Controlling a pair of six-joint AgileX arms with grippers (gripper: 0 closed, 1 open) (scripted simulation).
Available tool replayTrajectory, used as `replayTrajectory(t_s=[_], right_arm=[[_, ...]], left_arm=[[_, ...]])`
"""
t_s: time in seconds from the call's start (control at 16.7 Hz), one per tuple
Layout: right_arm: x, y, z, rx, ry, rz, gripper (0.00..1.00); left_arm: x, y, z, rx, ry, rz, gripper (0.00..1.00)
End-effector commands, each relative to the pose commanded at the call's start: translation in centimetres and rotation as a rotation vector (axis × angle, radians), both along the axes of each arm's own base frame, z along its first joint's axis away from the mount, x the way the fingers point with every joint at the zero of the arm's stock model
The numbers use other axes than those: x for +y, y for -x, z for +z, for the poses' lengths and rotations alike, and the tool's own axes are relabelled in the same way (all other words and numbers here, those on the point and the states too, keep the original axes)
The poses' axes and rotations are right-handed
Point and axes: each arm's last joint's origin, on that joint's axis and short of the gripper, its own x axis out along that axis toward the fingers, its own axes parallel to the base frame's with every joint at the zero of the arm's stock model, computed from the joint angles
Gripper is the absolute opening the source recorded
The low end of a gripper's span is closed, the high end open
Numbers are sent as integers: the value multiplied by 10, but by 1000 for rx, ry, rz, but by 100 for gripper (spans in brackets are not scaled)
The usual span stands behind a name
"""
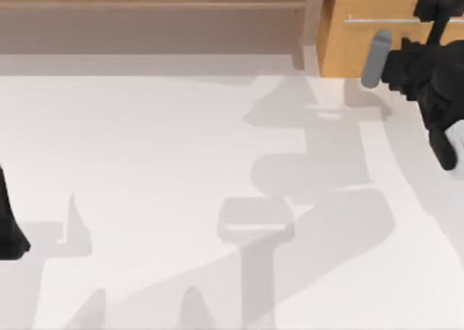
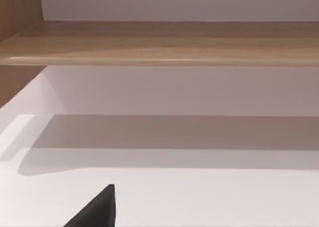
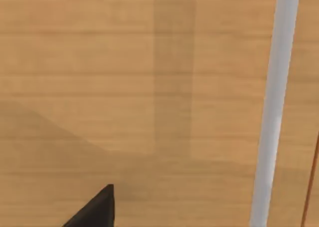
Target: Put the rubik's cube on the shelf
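Observation:
The rubik's cube is out of view. The shelf (image 1: 145,7) is a long, low, light-brown board along the table's far edge at left and centre, with a pale upright post (image 1: 313,18) at its right end. In the left wrist view the shelf (image 2: 164,42) lies straight ahead, and nothing stands on the part that shows. My right gripper (image 1: 433,11) is at the far right, up against the front of the orange-wood cabinet (image 1: 348,47). My left arm (image 1: 9,225) is parked at the table's left edge.
The cabinet's metal bar handle (image 1: 384,19) runs across its front. The right wrist view is close to the cabinet face (image 3: 124,87), with the handle (image 3: 274,107) beside it. The white table (image 1: 181,185) carries only shadows.

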Motion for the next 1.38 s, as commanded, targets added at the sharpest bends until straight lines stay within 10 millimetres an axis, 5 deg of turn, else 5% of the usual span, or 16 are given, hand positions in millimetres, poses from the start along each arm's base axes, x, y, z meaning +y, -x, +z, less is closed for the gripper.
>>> replayTrajectory(t_s=[0.12,0.9,1.38], right_arm=[[0,0,0,0,0,0,100],[0,0,0,0,0,0,2],[0,0,0,0,0,0,0]], left_arm=[[0,0,0,0,0,0,100],[0,0,0,0,0,0,100],[0,0,0,0,0,0,100]])
